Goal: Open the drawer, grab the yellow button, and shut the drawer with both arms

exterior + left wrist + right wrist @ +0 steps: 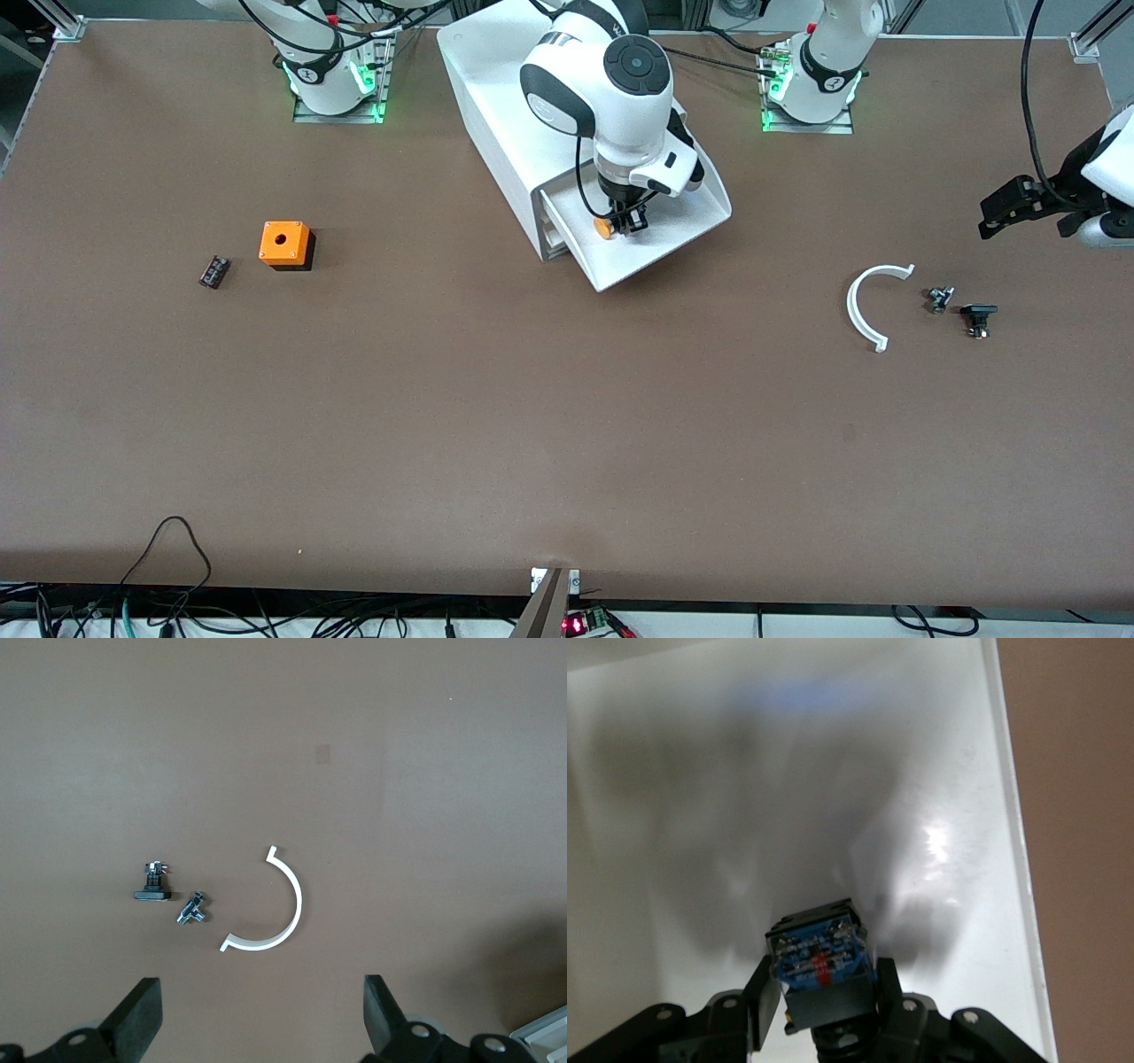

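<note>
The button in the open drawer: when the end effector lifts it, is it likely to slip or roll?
The button looks small, so probably light. The right end effector has it between its fingers by the boxy dark body, whose flat sides should resist slipping. Its round orange cap might let it roll if dropped on the drawer floor.

Right arm reaches from its base down toward the table's middle, wrist vertical; right gripper (pixel 631 221) points straight down, fingers (pixel 764 1010) closed on a small part. Left arm waits at its end of the table, left gripper (pixel 1005 208) raised, fingers (pixel 142 1014) spread wide.
</note>
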